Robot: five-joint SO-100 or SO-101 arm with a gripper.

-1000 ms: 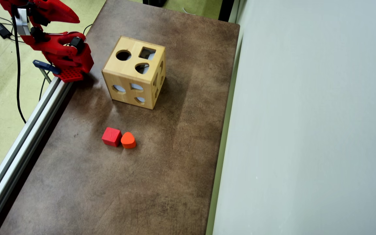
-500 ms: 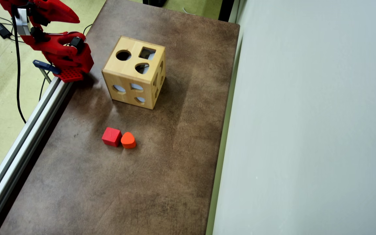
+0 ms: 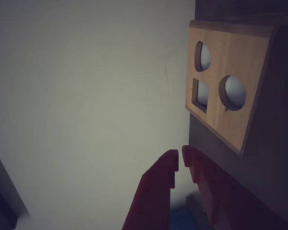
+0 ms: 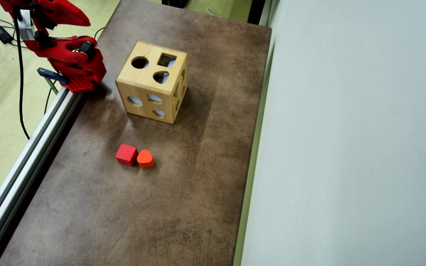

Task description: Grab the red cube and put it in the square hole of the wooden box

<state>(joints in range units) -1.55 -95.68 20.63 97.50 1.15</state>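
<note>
End effector (image 3: 179,160) nearly closed, empty. Open wide; descend square onto red cube (image 4: 126,154), clear of touching orange block (image 4: 145,159).

Nothing differs from a second ago: my folded red arm (image 4: 65,55) sits in the same pose at the brown table (image 4: 183,199) corner, and no block or box is displaced.
</note>
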